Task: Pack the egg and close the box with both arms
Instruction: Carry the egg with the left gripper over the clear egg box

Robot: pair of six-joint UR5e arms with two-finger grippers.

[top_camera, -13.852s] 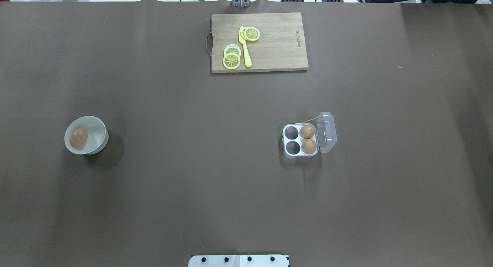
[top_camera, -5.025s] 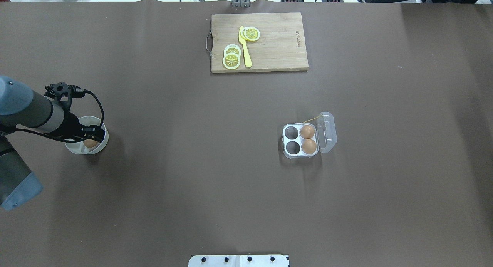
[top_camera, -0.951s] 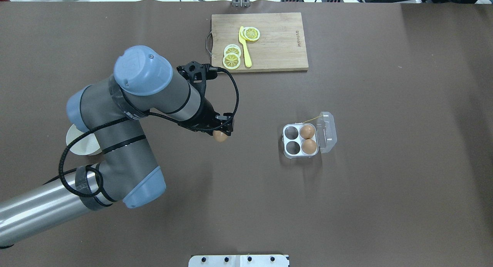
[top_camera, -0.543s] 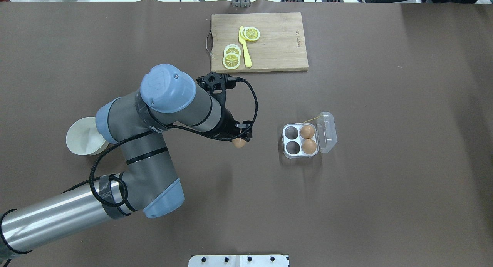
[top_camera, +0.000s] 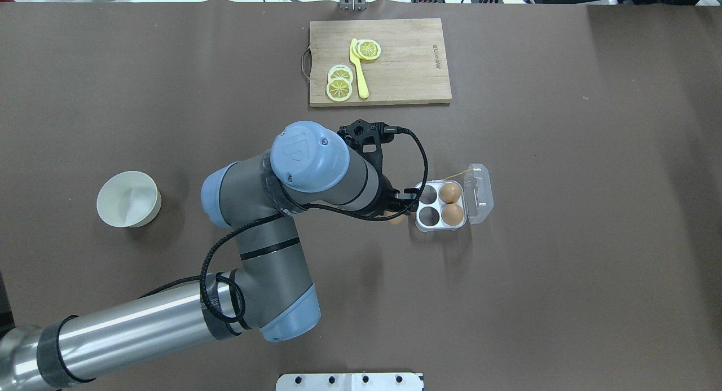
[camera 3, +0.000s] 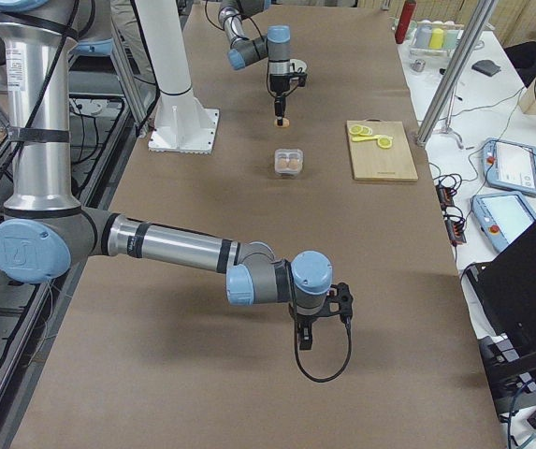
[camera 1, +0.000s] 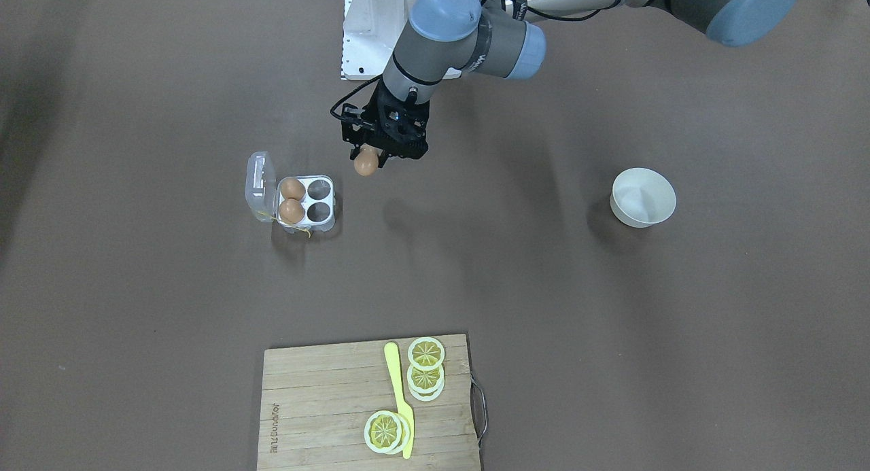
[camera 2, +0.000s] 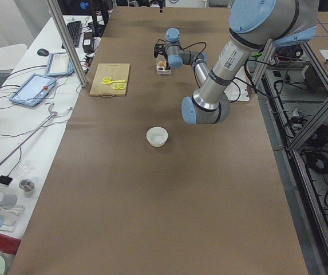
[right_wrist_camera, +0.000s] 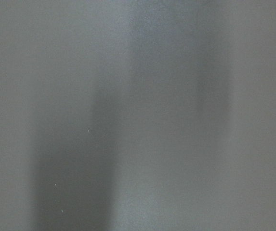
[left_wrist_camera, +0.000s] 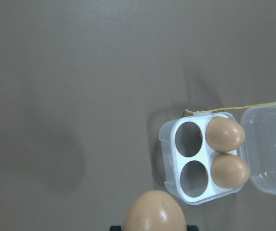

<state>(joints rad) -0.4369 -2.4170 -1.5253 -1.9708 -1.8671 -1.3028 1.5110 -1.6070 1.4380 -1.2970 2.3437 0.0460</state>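
In the front-facing view the left tool pinches the egg at its tips, off the desk, near the open box on its empty-cell side. From overhead the egg peeks from under the left tool, just beside the box. The left wrist view shows the egg low in the picture, short of the box, whose two empty cells face it. In the right-side view the right tool hangs well apart; it is empty, but whether it is open or closed cannot be told.
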